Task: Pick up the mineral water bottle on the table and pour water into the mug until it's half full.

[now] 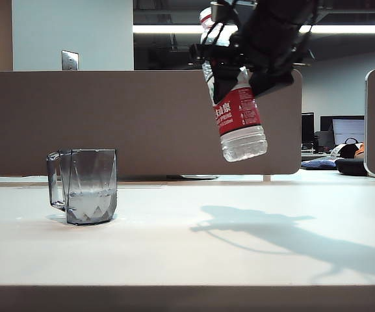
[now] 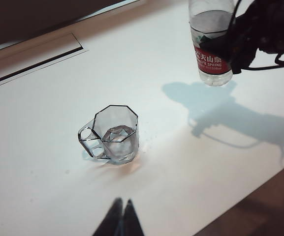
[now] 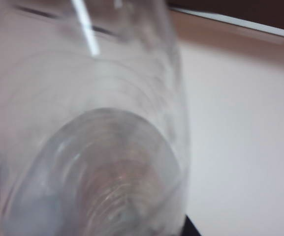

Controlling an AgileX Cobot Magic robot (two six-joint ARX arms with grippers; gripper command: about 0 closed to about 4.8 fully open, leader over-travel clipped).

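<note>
I see the table (image 1: 187, 247) mostly bare, right gripper (image 1: 265, 49) clamped on the bottle (image 1: 239, 117), high and well right of the mug (image 1: 90, 186). Risk: open tilted bottle slops water. Left gripper (image 2: 120, 216) pinched together near mug.

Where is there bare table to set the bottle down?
The table is bare right of the mug, under the bottle held in the right claw, and along the front edge. Only the mug's spot is taken; the shut left claw hovers nearby.
</note>
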